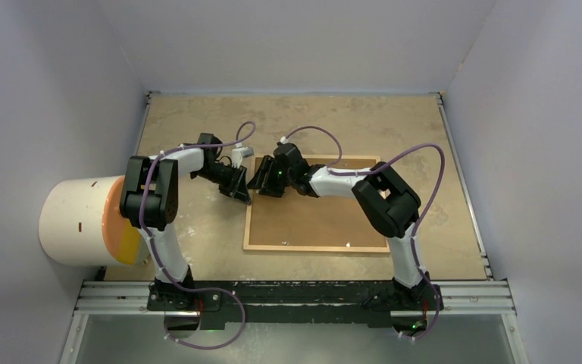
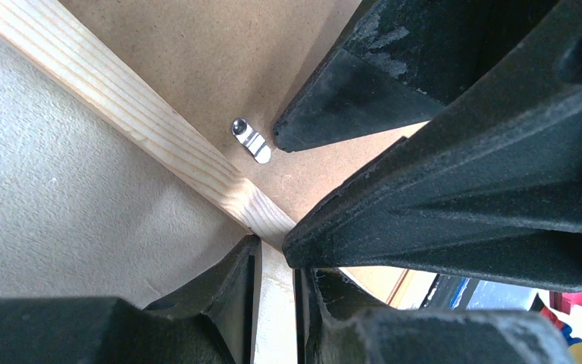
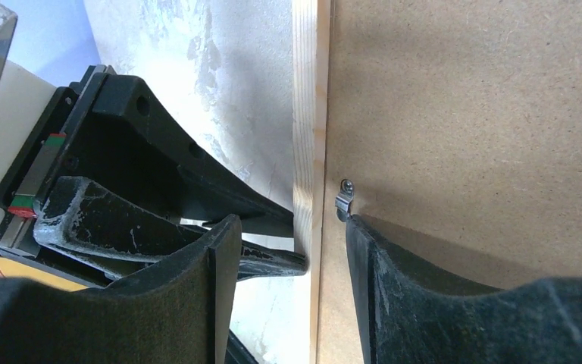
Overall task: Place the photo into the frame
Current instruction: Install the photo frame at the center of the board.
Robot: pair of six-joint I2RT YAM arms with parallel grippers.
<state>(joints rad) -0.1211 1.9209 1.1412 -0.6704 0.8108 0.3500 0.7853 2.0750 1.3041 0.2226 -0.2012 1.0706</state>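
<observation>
Frame: face down mid-tabletop, brown backing board seated in it.
Photo: not visible; possibly under the board.
Left gripper: pinched onto the frame's left rail, probably steadying it.
Right gripper: jaws apart astride that rail, one finger against the metal tab, likely to turn it.

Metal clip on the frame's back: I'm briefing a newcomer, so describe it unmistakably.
Find the wooden frame lying back-up mid-table. Beside its left strip, where both arms' fingers converge, the metal clip sits on the brown backing board. It is the only shiny silver piece there.
</observation>
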